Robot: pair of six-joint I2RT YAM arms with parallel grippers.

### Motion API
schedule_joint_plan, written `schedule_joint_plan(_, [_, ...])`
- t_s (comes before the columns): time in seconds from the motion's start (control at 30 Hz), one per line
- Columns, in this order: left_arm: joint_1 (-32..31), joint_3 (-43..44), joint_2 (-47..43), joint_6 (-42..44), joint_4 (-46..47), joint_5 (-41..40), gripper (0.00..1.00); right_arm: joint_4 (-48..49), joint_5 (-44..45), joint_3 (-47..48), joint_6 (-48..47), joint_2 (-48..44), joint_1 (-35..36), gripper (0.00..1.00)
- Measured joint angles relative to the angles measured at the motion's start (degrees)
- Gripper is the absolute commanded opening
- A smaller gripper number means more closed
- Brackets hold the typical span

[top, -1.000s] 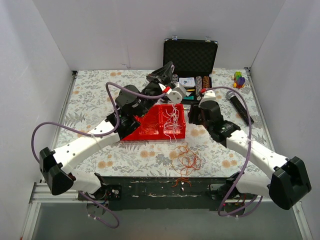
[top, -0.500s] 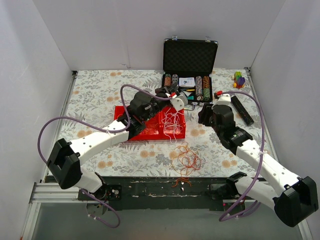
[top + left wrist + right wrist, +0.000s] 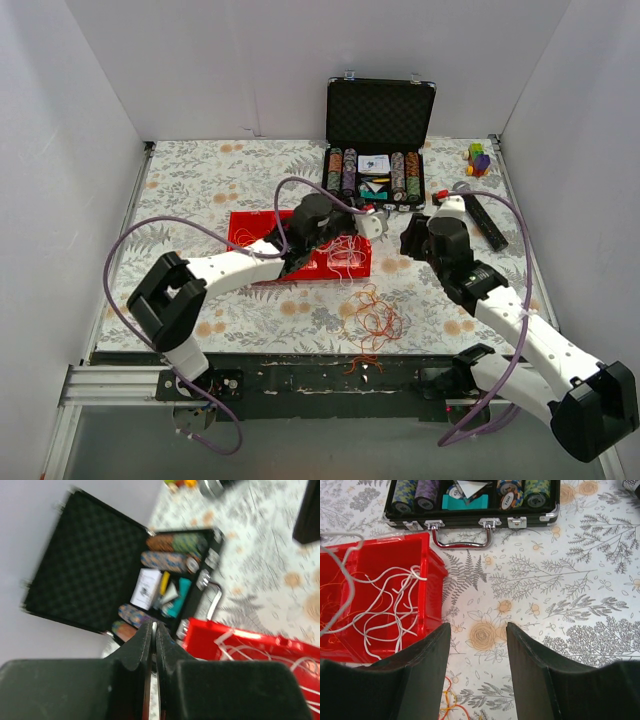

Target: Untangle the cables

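The cables [image 3: 372,320] lie as a loose orange and yellow clump on the floral cloth near the front edge; their top loops show in the right wrist view [image 3: 446,700]. More thin orange strands and white cables [image 3: 390,605] lie in the red tray [image 3: 250,222]. My left gripper [image 3: 374,222] hangs over the tray's far right corner. It [image 3: 154,627] is shut, with a thin white cable pinched between the pads. One white strand [image 3: 347,575] rises out of the tray. My right gripper [image 3: 409,238] stands open [image 3: 478,626] above bare cloth just right of the tray.
An open black case [image 3: 380,112] with poker chips and cards stands behind the tray, its handle [image 3: 462,539] facing the tray. A black remote-like bar [image 3: 483,215] and a small coloured toy [image 3: 479,158] lie at the far right. White walls enclose the table.
The left gripper has come down and nearer, from in front of the case to the tray's far right corner, with its arm swinging right. The right arm has shifted slightly, its jaws unchanged.
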Motion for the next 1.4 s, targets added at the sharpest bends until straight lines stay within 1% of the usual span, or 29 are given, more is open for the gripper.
schedule_joint_plan(0.17, [0.0,-1.0,8.1,1.1,-1.4,-1.5,0.0,-1.2,-0.4,-2.0,0.3,-2.4,-0.3,0.57])
schedule_joint_plan(0.27, [0.0,-1.6,10.9,1.4,-2.3,-1.9,0.0,-1.4,-0.9,-3.0,0.5,-3.7,-0.3,0.57])
schedule_joint_plan(0.3, [0.0,-1.6,11.3,1.4,-3.0,-1.8,0.08,-1.5,-1.1,-3.3,0.5,-4.0,-0.3,0.57])
schedule_joint_plan(0.33, [0.0,-1.6,11.3,1.4,-3.8,-1.8,0.2,-1.5,-1.5,-3.7,0.6,-4.2,-0.4,0.58])
schedule_joint_plan(0.43, [0.0,0.6,11.1,1.4,-8.4,-1.0,0.7,-1.6,-2.2,-4.6,0.7,-4.4,-0.4,0.59])
schedule_joint_plan(0.5, [0.0,2.2,10.1,1.2,-11.1,-0.1,0.92,-2.0,-2.8,-5.2,0.7,-4.7,-0.4,0.59])
schedule_joint_plan(0.53, [0.0,2.4,8.9,1.0,-12.2,0.3,0.95,-2.0,-3.2,-5.5,0.7,-4.9,-0.4,0.6])
schedule_joint_plan(0.63, [0.1,2.5,2.5,-0.6,-17.4,3.3,0.96,-2.1,-4.7,-6.6,0.8,-6.2,-0.4,0.61])
schedule_joint_plan(0.7, [0.0,3.0,-2.7,-2.0,-21.4,6.2,0.94,-1.9,-6.1,-7.6,0.9,-7.3,-0.4,0.61])
schedule_joint_plan(0.77, [-0.2,3.3,-9.1,-4.1,-25.6,10.7,0.91,-1.5,-7.9,-9.3,0.8,-8.8,-0.4,0.61])
schedule_joint_plan(0.83, [-0.4,2.8,-14.3,-6.0,-28.4,15.3,0.87,-1.2,-9.8,-11.1,0.9,-9.9,-0.4,0.62])
schedule_joint_plan(0.87, [-0.6,1.9,-16.9,-7.1,-29.2,17.7,0.83,-1.0,-10.8,-12.0,0.8,-10.5,-0.4,0.62])
schedule_joint_plan(0.9, [-0.8,0.0,-19.4,-8.2,-29.9,20.2,0.8,-0.8,-11.8,-13.0,0.9,-11.1,-0.4,0.63])
schedule_joint_plan(0.97, [-1.2,-4.3,-21.8,-9.6,-31.5,24.1,0.72,-0.5,-13.9,-14.6,0.9,-11.8,-0.4,0.63])
schedule_joint_plan(1.03, [-1.6,-8.2,-21.0,-10.3,-32.9,26.9,0.66,-0.2,-15.5,-15.5,0.8,-12.3,-0.4,0.63])
schedule_joint_plan(1.07, [-1.7,-9.8,-19.2,-10.8,-33.8,27.9,0.64,0.0,-16.1,-15.8,0.7,-12.5,-0.4,0.63])
schedule_joint_plan(1.13, [-1.7,-11.5,-13.5,-11.6,-35.9,29.2,0.61,0.3,-17.4,-16.1,0.6,-13.0,-0.4,0.64])
schedule_joint_plan(1.27, [-1.7,-11.5,-3.3,-13.8,-37.9,31.1,0.58,1.3,-19.1,-16.2,0.3,-13.5,-0.4,0.65])
schedule_joint_plan(1.37, [-1.5,-10.5,0.4,-15.3,-37.8,32.0,0.52,1.7,-19.7,-16.2,0.2,-13.5,-0.4,0.66])
schedule_joint_plan(1.4, [-1.5,-9.9,1.1,-15.7,-37.7,32.2,0.52,1.6,-19.8,-16.2,0.2,-13.6,-0.4,0.66])
